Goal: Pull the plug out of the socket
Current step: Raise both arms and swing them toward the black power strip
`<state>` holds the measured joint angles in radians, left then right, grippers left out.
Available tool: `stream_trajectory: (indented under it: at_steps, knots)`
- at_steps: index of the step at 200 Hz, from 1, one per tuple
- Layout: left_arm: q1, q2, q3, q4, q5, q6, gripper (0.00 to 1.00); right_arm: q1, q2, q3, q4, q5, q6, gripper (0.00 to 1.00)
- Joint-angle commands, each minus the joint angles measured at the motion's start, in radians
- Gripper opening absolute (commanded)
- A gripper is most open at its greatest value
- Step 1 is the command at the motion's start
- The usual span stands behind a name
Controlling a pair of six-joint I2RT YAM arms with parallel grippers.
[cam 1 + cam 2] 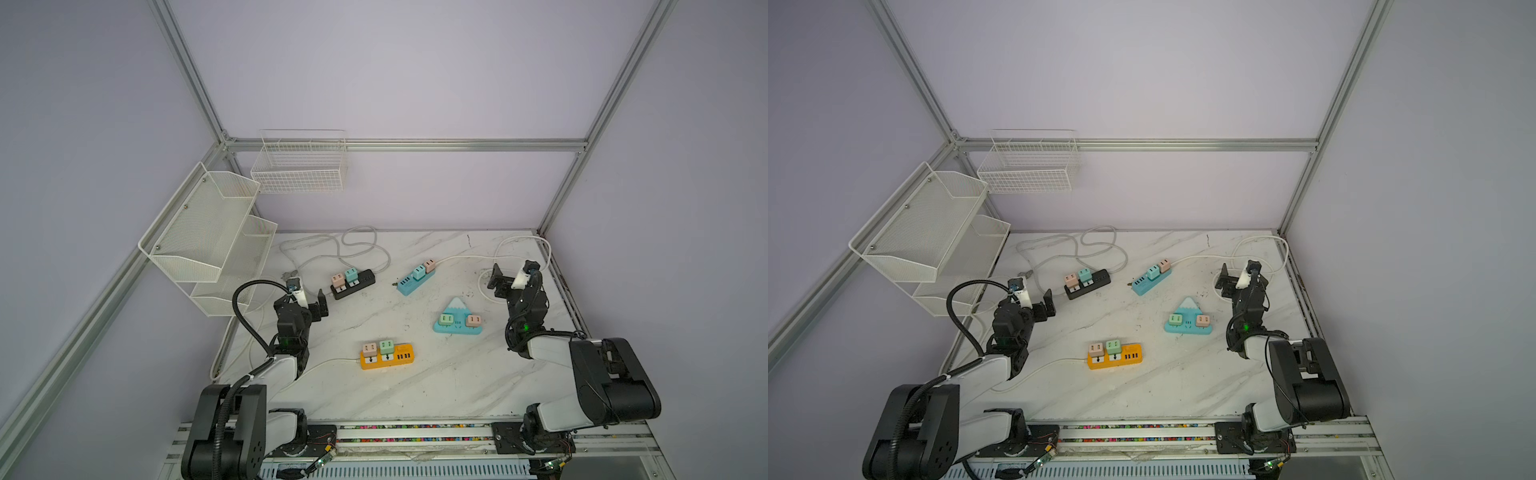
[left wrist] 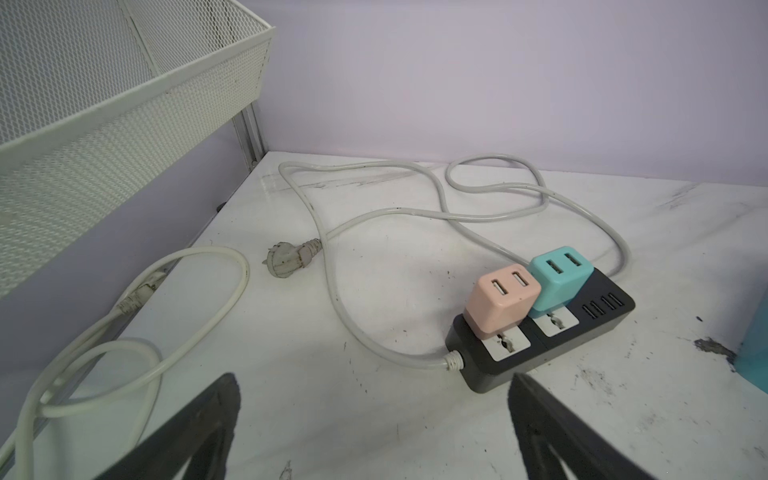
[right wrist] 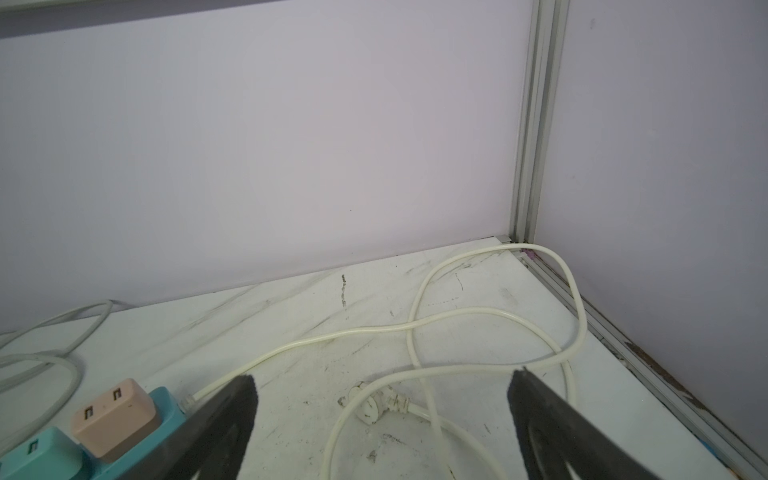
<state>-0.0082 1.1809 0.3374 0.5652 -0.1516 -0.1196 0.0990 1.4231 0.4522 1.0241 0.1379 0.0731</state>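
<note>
The left hand (image 2: 374, 386) hovers wide open and empty above the desk (image 2: 415, 436). Just ahead, off its right finger, the black socket strip (image 2: 582, 332) carries a pink plug (image 2: 500, 299) and a teal plug (image 2: 559, 276), both seated. The right hand (image 3: 382, 382), equally wide and empty, has the blue socket strip (image 3: 166, 401) beside its left finger.

Table (image 1: 415, 386): white marble, grey veins, dark scuffs
Black strip (image 1: 365, 279): black, white socket faces; pink plug (image 1: 337, 279), teal plug (image 1: 351, 274)
Blue strip (image 1: 405, 286): light blue; teal plug (image 1: 419, 272), pink plug (image 1: 429, 264)
Orange strip (image 1: 399, 361): orange; pink plug (image 1: 369, 348), green plug (image 1: 386, 345)
Mountain socket (image 1: 457, 329): light blue, white peak; green plug (image 1: 446, 318), pink plug (image 1: 473, 320)
Mesh rack (image 1: 208, 232): white
Wire basket (image 1: 299, 174): white grid
Walls (image 1: 415, 83): pale lilac
Left pincer (image 2: 374, 380), right pincer (image 3: 382, 378): black
</note>
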Motion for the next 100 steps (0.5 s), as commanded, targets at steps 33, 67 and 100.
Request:
stream_trajectory:
  at_steps: [33,67,100]
  knots:
    - [0.007,-0.162,0.211,-0.354,0.112,-0.278,1.00,-0.004,-0.134,0.145,-0.440,-0.061,0.395,0.97]
    - [0.007,-0.233,0.188,-0.390,0.120,-0.401,1.00,-0.008,-0.179,0.093,-0.466,-0.085,0.560,0.97]
    - [0.008,-0.232,0.212,-0.539,0.074,-0.526,1.00,-0.007,-0.173,0.118,-0.516,-0.175,0.531,0.98]
